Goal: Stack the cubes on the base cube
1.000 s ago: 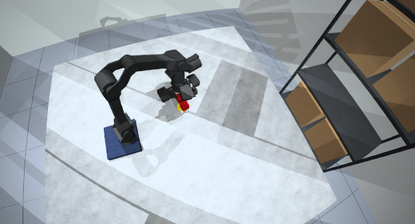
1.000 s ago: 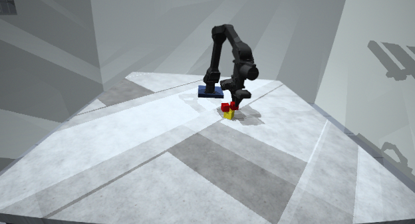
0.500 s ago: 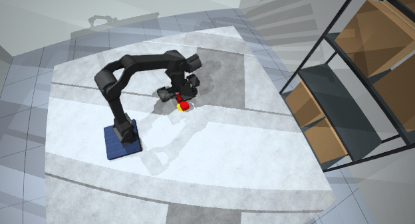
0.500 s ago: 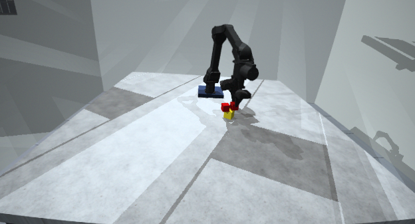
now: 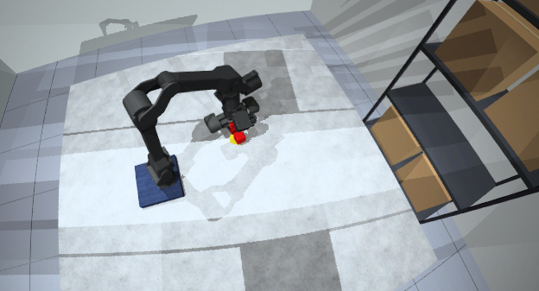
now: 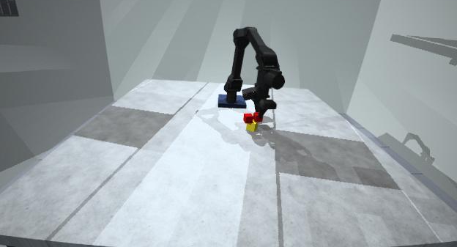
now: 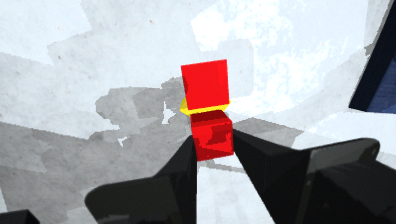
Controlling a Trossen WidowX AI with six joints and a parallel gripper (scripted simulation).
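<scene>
The yellow base cube [image 5: 233,139] [image 6: 251,127] [image 7: 216,108] stands on the table, mostly covered by the red cubes in the wrist view. One red cube [image 5: 240,137] [image 6: 248,118] [image 7: 206,84] sits on one top corner of it and looks level. My gripper [image 6: 260,116] [image 7: 211,136] points down and is shut on the other red cube [image 5: 232,127] [image 6: 258,117] [image 7: 213,131], at about the same height over the opposite side. A thin yellow strip shows between the red cubes in the wrist view. Whether the held cube touches the base is hidden.
The arm's blue mounting plate [image 5: 159,199] [image 6: 232,105] [image 7: 372,92] is on the table at the arm's foot. A shelf rack [image 5: 436,142] with cardboard boxes [image 5: 395,136] stands beyond the table's right edge in the top view. Shadows of the arm cross the table.
</scene>
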